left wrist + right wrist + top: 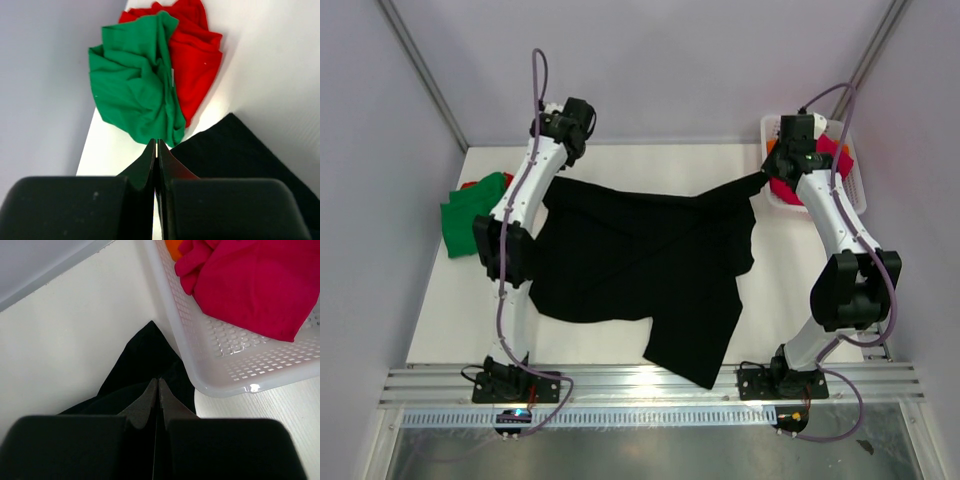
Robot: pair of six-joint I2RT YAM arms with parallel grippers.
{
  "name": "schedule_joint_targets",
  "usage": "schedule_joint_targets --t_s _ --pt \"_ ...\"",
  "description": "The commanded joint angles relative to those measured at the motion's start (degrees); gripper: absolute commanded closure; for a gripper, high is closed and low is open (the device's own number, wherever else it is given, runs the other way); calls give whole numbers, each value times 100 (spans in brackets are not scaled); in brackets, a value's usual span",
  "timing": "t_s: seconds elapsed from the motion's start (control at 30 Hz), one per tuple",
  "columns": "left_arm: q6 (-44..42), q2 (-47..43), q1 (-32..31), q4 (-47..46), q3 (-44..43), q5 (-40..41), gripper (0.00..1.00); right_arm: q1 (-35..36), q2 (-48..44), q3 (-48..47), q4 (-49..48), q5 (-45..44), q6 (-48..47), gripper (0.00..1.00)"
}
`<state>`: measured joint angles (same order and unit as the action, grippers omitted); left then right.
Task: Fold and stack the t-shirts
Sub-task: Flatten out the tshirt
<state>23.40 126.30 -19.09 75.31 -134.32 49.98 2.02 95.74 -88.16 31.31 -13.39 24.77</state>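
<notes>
Both clenched, my left end effector and right end effector each pinch a far corner of the black t-shirt, rumpled across the surface (green t-shirt heaped at left); I judge I'm spreading it, and next needs an even outward pull before folding.

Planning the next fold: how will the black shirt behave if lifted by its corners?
Likely floppy: the black shirt lies creased, one corner drawn to a point. Probably sags between lifted corners and may slide on the smooth table.
</notes>
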Motion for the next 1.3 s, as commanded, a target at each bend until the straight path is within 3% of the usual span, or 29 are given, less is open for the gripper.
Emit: schedule_joint_targets --t_s 0.0,0.57,0.93,1.13,1.27 --pt "-116 -501 37 19 -287 530 100 -26 -337 -193 -195 -191 1 97" --pt "-389 -703 90 -253 -235 1840 100 -26 -276 -500 -99 -805 -148 97" --pt "-484 -1019 116 -560 2 3218 100 -18 -671 -246 -442 -1263 -201 97" --pt "-1459 -1388 116 -1930 493 3756 100 -26 -724 -105 -591 -1210 -201 97" --pt "-3001 -1757 116 -3467 977 4011 100 -26 -706 -61 -609 -1140 -175 97"
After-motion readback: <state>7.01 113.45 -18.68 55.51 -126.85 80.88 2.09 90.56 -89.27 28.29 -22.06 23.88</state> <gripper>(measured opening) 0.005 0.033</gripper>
